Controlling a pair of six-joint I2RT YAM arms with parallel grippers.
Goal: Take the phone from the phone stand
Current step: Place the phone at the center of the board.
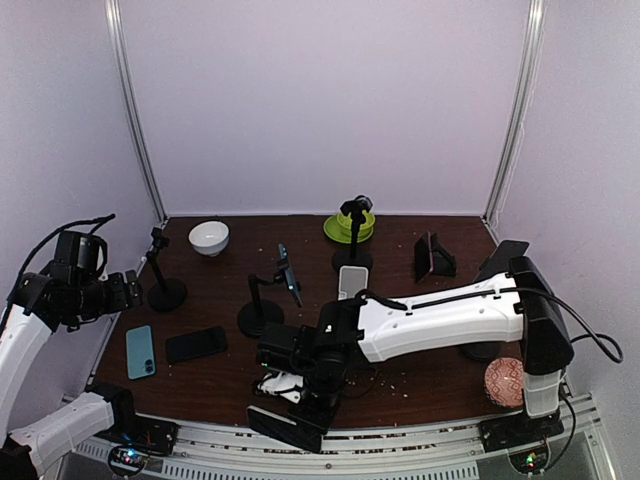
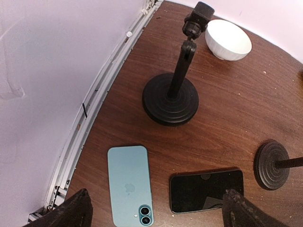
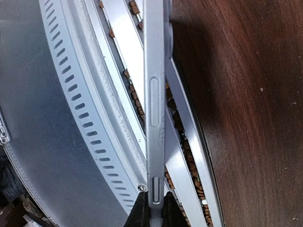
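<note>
Phone's lifted free, only the set-down looks left
Right gripper clenched on the phone edge, phone sticking out ahead of it over the tabletop rim; left gripper spread wide, empty

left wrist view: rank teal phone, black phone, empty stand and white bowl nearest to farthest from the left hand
1. The teal phone and the black phone, flat just ahead of the open left hand, left and right of centre; too close to call.
2. The empty stand, mid-frame, beyond them.
3. The white bowl, far upper right.
</note>
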